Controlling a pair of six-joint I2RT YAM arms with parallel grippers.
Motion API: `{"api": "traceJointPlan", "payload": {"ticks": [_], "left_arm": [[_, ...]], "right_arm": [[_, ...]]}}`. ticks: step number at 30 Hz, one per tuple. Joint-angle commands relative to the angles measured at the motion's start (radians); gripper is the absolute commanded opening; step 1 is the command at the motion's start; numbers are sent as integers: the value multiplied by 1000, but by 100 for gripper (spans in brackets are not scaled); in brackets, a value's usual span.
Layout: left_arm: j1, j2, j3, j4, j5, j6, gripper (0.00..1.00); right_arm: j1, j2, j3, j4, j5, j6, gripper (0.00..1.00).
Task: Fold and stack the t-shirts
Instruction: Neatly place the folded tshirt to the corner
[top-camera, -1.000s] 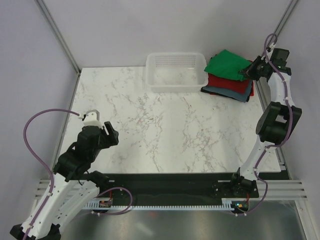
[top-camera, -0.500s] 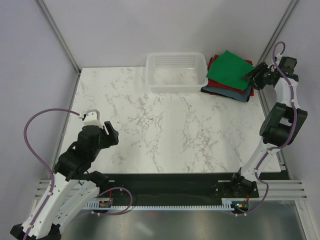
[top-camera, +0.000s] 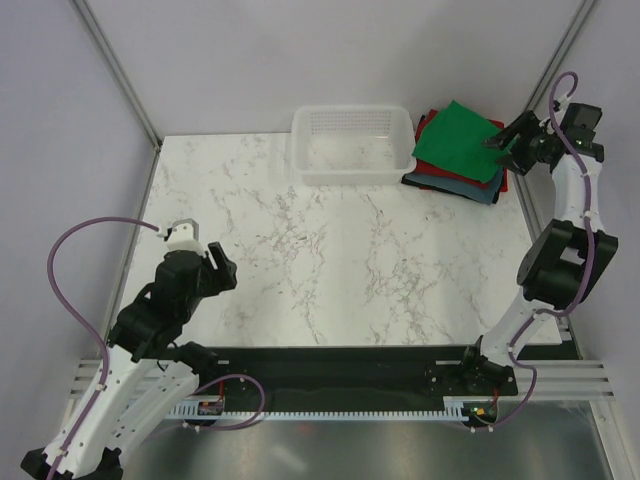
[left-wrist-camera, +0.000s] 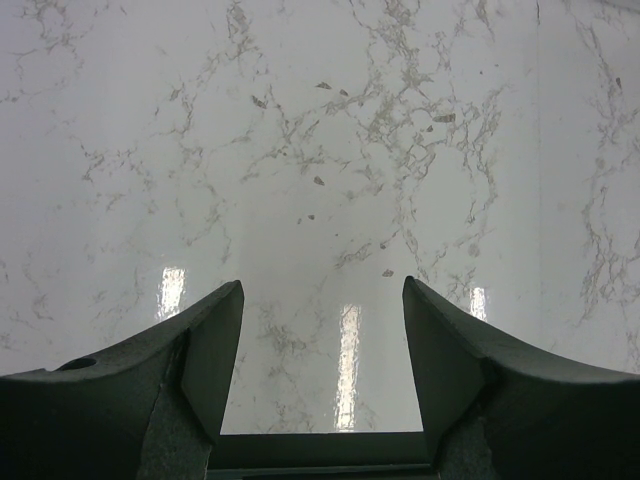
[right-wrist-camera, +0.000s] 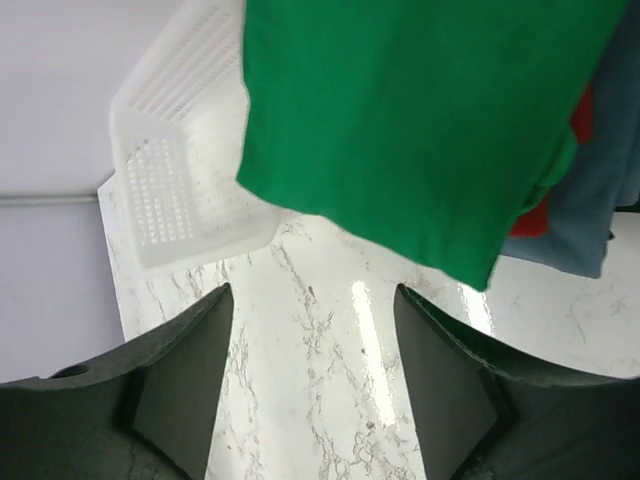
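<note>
A bright green t-shirt (top-camera: 458, 139) lies folded on top of a red t-shirt (top-camera: 441, 169) and a grey-blue t-shirt (top-camera: 468, 186), stacked at the table's far right corner. The right wrist view shows the same green t-shirt (right-wrist-camera: 420, 120), with the red t-shirt (right-wrist-camera: 580, 115) and the grey-blue t-shirt (right-wrist-camera: 590, 215) peeking out beneath. My right gripper (top-camera: 508, 142) hovers at the stack's right edge, open, with nothing between its fingers (right-wrist-camera: 185, 375). Far off at the near left, my left gripper (top-camera: 205, 258) hangs open over bare marble, empty in the left wrist view (left-wrist-camera: 322, 345).
A white mesh basket (top-camera: 352, 146) stands just left of the stack, also seen in the right wrist view as a basket (right-wrist-camera: 175, 170). The marble tabletop (top-camera: 330, 250) spreads between the arms. Walls and a frame post close in at the right.
My right gripper has opened, let go of the green t-shirt and drawn back to the right; the shirt now lies flat on the stack. The left arm has not moved.
</note>
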Motion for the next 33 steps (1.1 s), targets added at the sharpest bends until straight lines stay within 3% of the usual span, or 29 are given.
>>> {"api": "traceJointPlan", "payload": {"ticks": [1, 2, 6, 14, 18, 26, 30, 33], "left_arm": [[10, -5, 1, 40, 6, -14, 72], [10, -6, 1, 40, 6, -15, 72], [10, -8, -1, 40, 6, -15, 72], [10, -5, -1, 38, 3, -17, 72], [15, -8, -1, 38, 3, -15, 72], [16, -25, -2, 40, 3, -17, 72], [16, -29, -2, 41, 4, -17, 72], [16, -22, -2, 40, 9, -14, 73]], "right_arm": [[61, -79, 34, 24, -46, -5, 72], [73, -63, 44, 31, -56, 8, 69], [100, 12, 73, 139, -94, 91, 38], [87, 169, 9, 231, -13, 81, 10], [87, 279, 73, 249, -63, 88, 7], [92, 265, 255, 239, -151, 134, 22], [100, 182, 283, 300, -258, 231, 60], [109, 49, 224, 352, -264, 254, 79]]}}
